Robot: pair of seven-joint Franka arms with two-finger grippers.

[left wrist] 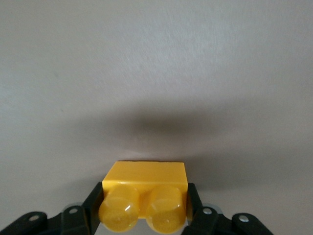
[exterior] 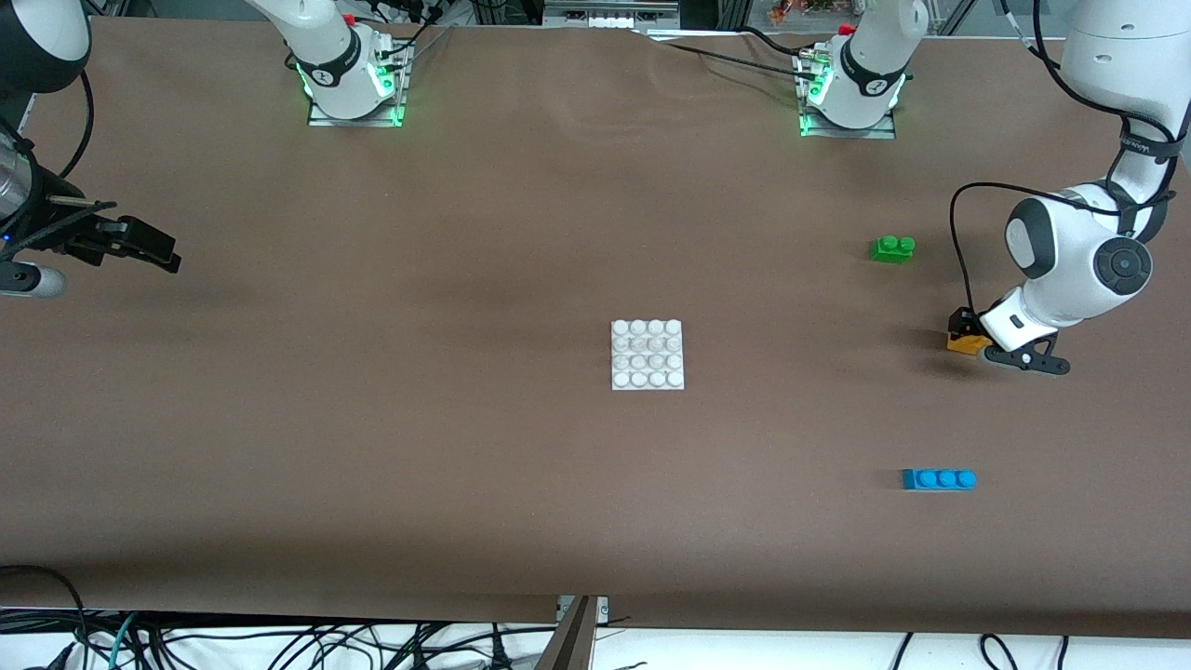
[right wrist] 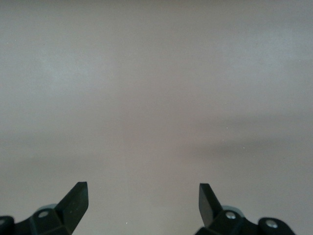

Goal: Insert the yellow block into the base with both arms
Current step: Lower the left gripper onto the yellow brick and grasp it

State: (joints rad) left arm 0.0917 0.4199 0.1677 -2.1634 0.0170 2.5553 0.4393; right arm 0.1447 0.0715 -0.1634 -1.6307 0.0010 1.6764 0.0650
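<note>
The yellow block (exterior: 969, 344) lies low at the table toward the left arm's end, its two studs facing the left wrist camera (left wrist: 144, 208). My left gripper (exterior: 965, 332) is shut on it, with a black finger (left wrist: 93, 203) pressed against each end of the block. The white studded base (exterior: 648, 355) rests flat in the middle of the table, well apart from the block. My right gripper (exterior: 158, 249) waits open over bare table at the right arm's end; in the right wrist view nothing lies between its fingertips (right wrist: 143, 200).
A green two-stud brick (exterior: 893, 247) sits farther from the front camera than the yellow block. A blue three-stud brick (exterior: 939, 478) lies nearer to that camera. Both are toward the left arm's end. Brown tabletop stretches between the base and the block.
</note>
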